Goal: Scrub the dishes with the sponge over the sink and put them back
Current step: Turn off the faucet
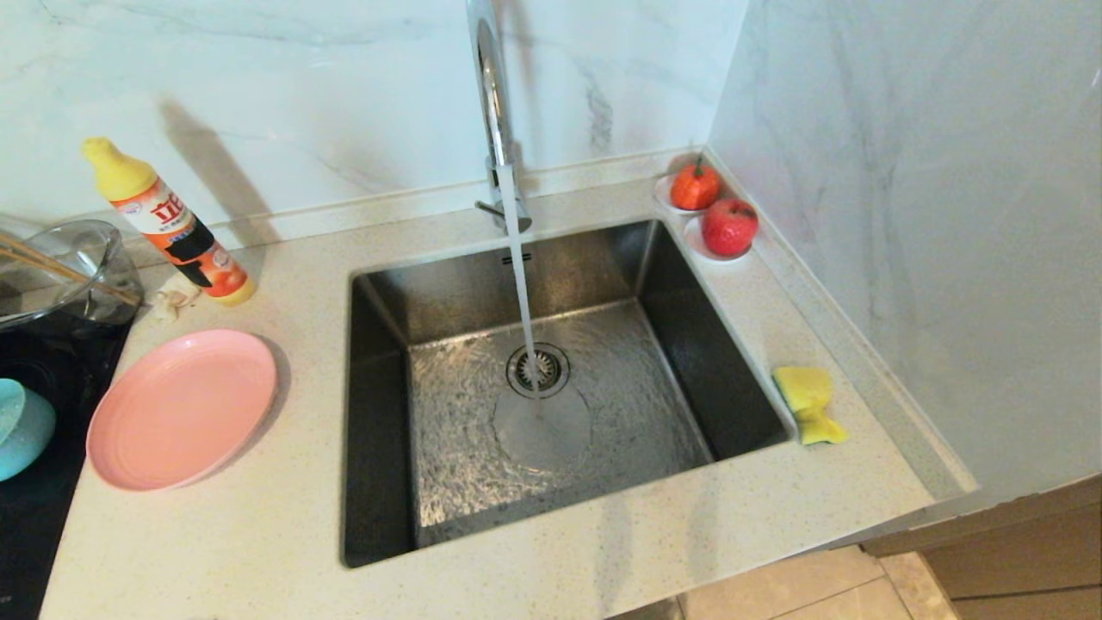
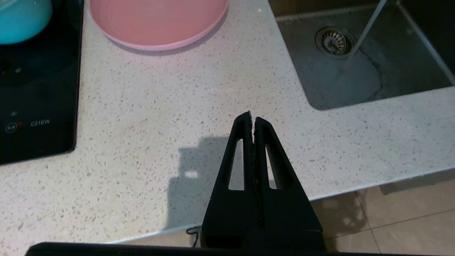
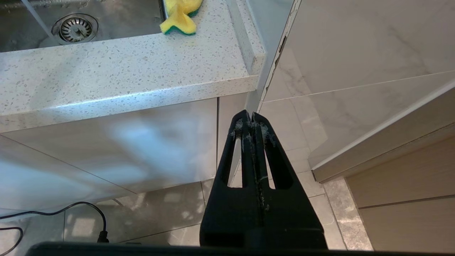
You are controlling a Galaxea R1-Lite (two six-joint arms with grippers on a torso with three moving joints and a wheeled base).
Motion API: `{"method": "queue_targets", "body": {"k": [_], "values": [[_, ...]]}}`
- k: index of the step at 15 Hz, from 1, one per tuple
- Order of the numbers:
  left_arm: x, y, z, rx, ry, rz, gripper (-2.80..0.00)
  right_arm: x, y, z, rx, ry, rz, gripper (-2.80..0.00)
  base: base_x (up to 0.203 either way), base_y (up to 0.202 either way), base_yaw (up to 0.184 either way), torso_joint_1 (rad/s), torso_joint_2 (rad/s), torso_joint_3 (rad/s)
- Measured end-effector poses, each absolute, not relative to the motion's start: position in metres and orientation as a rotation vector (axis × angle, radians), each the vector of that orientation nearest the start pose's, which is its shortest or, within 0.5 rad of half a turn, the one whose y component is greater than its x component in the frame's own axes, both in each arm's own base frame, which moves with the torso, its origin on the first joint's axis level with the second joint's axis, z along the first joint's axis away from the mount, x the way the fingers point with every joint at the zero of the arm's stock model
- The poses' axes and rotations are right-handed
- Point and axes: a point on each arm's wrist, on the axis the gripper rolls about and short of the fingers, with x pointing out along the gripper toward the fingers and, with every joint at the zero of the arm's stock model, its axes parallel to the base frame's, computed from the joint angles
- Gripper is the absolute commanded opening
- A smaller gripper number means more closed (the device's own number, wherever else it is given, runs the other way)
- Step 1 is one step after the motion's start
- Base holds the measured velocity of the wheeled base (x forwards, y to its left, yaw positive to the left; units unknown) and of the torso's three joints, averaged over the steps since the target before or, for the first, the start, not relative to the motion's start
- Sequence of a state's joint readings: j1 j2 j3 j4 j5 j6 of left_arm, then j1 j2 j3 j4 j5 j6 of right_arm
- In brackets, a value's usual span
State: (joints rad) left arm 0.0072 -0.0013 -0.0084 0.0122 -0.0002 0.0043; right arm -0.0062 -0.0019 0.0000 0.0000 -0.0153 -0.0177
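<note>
We see the speckled counter [image 1: 258, 534], the square steel sink [image 1: 689, 344] under running water, the round pink plate [image 1: 181, 409] left, teal bowl [image 1: 21, 430] far left, yellow sponge [image 1: 809, 403] right; left gripper [image 2: 252, 119] and right gripper [image 3: 250, 115] pressed together, empty.

White marble-veined walls [image 1: 904, 172] met in a corner above a speckled pale countertop [image 1: 258, 534]; beige floor tiles [image 3: 309, 199] lay below wood-toned cabinets [image 3: 401, 220].
</note>
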Motion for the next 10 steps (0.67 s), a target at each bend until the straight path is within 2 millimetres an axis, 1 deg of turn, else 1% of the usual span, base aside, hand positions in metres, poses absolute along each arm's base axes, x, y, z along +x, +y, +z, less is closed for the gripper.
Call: {"method": "queue_targets", "body": {"k": [2, 3, 5, 6, 7, 9, 10], "values": [[-0.025, 0.0, 0.081, 0.011, -0.002, 0.01, -2.8, -0.023, 0.0, 0.075, -0.018, -0.002, -0.022, -2.8, 0.0, 0.0, 0.0, 0.0, 0.0, 0.0], [-0.029, 0.0, 0.092, 0.013, -0.027, 0.011, -2.8, -0.023, 0.0, 0.075, -0.018, -0.002, -0.022, -2.8, 0.0, 0.0, 0.0, 0.0, 0.0, 0.0], [-0.04, 0.0, 0.129, 0.011, -0.081, 0.0, -2.8, -0.023, 0.0, 0.075, -0.018, -0.001, -0.021, -2.8, 0.0, 0.0, 0.0, 0.0, 0.0, 0.0], [-0.042, -0.001, 0.149, 0.002, -0.079, -0.012, -2.8, -0.023, 0.0, 0.075, -0.018, -0.002, -0.021, -2.8, 0.0, 0.0, 0.0, 0.0, 0.0, 0.0], [-0.04, -0.001, 0.172, -0.017, -0.068, -0.024, -2.8, -0.023, 0.0, 0.075, -0.018, -0.001, -0.021, -2.8, 0.0, 0.0, 0.0, 0.0, 0.0, 0.0], [-0.021, -0.001, 0.217, -0.078, -0.019, -0.046, -2.8, -0.023, 0.0, 0.075, -0.018, -0.002, -0.021, -2.8, 0.0, 0.0, 0.0, 0.0, 0.0, 0.0], [-0.004, -0.002, 0.242, -0.117, 0.015, -0.062, -2.8, -0.023, 0.0, 0.075, -0.018, -0.001, -0.021, -2.8, 0.0, 0.0, 0.0, 0.0, 0.0, 0.0]]}}
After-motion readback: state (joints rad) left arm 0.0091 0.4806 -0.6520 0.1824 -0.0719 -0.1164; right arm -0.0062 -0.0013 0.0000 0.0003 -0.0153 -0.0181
